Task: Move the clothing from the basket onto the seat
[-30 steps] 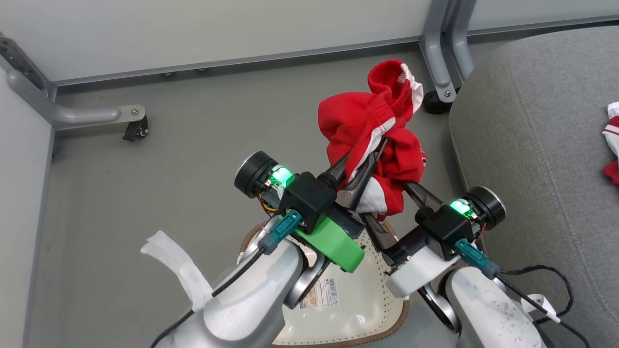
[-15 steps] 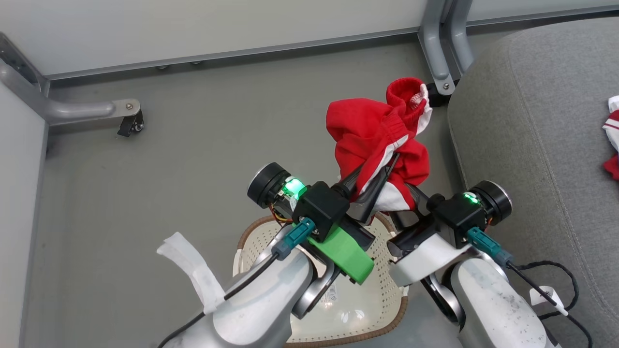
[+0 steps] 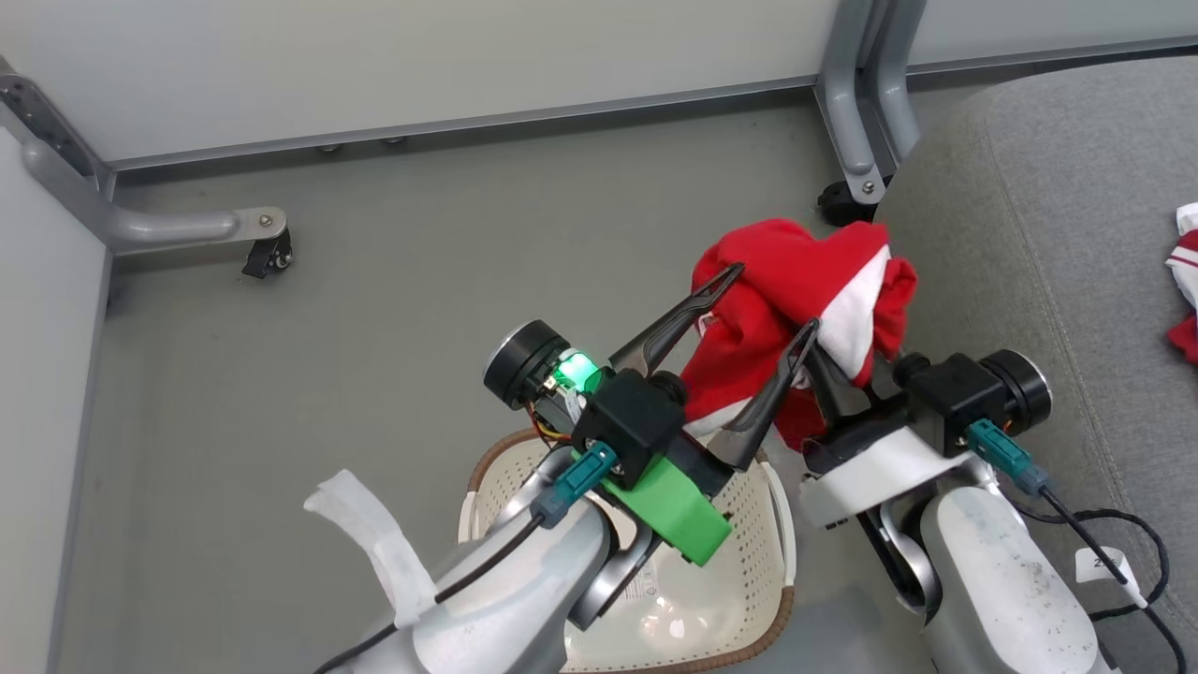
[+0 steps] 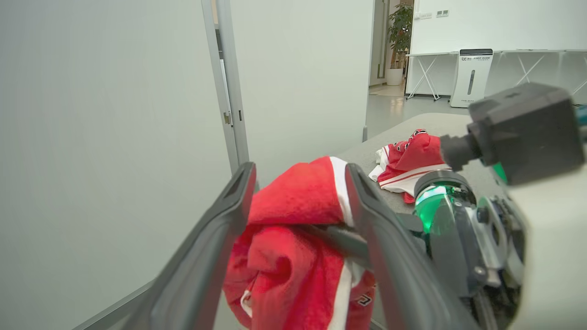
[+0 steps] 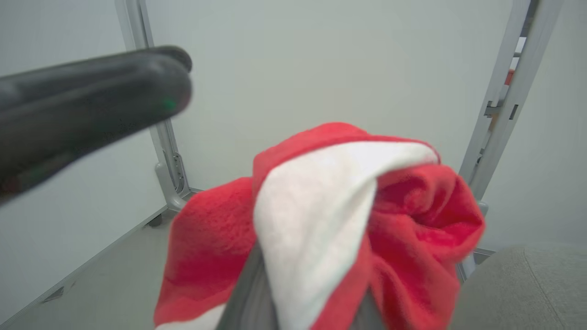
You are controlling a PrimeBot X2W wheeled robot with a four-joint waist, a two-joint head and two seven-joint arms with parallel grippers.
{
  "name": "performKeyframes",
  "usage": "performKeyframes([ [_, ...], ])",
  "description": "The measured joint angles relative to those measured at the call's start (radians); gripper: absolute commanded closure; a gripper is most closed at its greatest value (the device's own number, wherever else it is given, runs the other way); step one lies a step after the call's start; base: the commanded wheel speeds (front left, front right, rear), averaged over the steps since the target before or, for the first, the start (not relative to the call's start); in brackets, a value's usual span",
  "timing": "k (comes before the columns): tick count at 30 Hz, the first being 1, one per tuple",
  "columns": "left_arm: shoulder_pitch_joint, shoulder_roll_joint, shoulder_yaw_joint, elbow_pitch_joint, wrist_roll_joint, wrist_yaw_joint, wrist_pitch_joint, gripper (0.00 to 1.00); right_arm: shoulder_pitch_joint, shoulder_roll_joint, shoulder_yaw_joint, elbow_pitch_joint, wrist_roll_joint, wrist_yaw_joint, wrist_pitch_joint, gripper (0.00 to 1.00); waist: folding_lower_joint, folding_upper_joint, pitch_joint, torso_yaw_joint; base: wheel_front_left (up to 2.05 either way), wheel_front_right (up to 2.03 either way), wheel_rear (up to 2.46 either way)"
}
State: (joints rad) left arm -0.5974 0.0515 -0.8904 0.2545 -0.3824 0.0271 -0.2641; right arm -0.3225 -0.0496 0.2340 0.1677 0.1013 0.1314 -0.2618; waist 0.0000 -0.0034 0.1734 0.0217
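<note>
At the far left, a grey metal leg [image 3: 178, 225] with a small black wheel lies along the wall panel. Next to it is a wide stretch of grey floor [image 3: 374, 328], running up to the wall's bottom edge.

The basket [image 3: 773, 534] sits low in the head view, under my left arm. Its brown rim curves round the near right corner.

My left end effector [image 3: 766, 304] is spread wide. Its two dark fingers [image 3: 674, 323] stand one on each side of the red garment [image 3: 786, 281]. I cannot tell if they touch the cloth. In the left wrist view the garment [image 4: 293, 211] bunches up between them.

My right end effector [image 3: 836, 374] is pinching the red garment from below. The cloth is folded over its tips, with a white panel on top, so the tips are hidden. The garment hangs in the air, past the basket's far edge. Its right fold reaches the rounded left edge of the seat [image 3: 1029, 234] in the head view. I cannot tell if it touches.

Another metal leg [image 3: 856, 122] stands close by the seat's far corner, just behind the garment. That makes a tight spot.

The seat is big and grey, with a wide bare part. A second red and white garment [image 3: 1187, 281] lies on it at the far right edge. A black cable [image 3: 1114, 552] loops by my right arm.
</note>
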Motion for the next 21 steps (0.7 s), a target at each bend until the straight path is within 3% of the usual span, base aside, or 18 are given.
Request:
performKeyframes([
  [10, 0.100, 0.060, 0.090, -0.050, 0.034, -0.001, 0.000, 0.00, 0.039, 0.000, -0.084, -0.027, 0.000, 0.000, 0.000, 1.00, 0.0000, 0.0000, -0.010, 0.003, 0.00, 0.00, 0.00],
  [21, 0.141, 0.056, 0.104, -0.067, 0.073, -0.028, 0.000, 0.00, 0.051, 0.000, -0.141, -0.049, -0.014, 0.000, 0.000, 1.00, 0.0000, 0.0000, -0.009, -0.034, 0.00, 0.00, 0.00],
])
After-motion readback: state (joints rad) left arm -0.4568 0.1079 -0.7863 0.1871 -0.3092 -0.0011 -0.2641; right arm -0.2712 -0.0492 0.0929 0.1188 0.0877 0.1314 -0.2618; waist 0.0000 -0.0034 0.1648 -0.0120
